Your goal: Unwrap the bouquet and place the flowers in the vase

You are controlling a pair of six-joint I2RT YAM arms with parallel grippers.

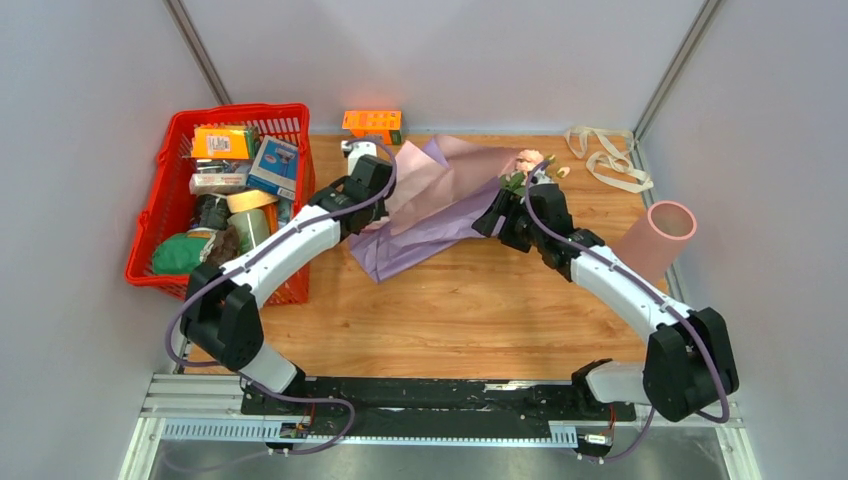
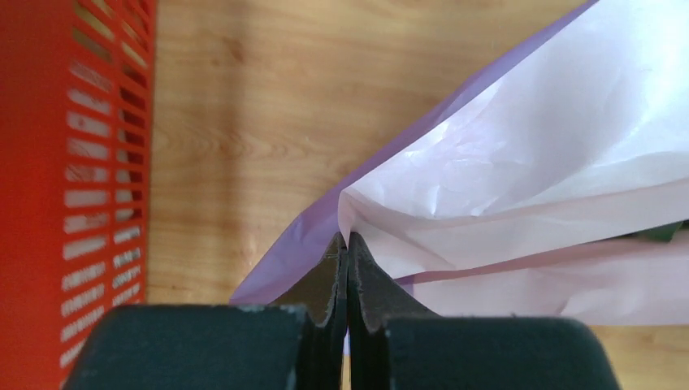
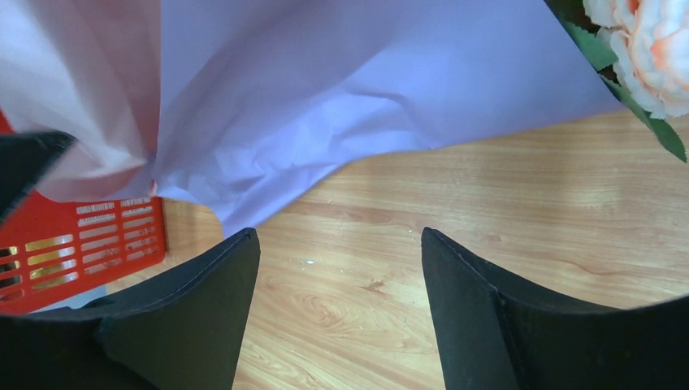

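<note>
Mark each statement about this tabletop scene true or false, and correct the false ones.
1. The left gripper is pinched shut on an edge of the lilac paper. True.
2. The right gripper is closed around a rose. False: the right gripper has its jaws open over bare table and holds nothing.
3. The flowers are standing in the vase. False: the flowers lie at the end of the paper, and the vase has none in it.
4. The cream ribbon lies loose near the table's far right corner. True.
5. The red basket is to the right of the arms. False: the red basket sits on the left.
</note>
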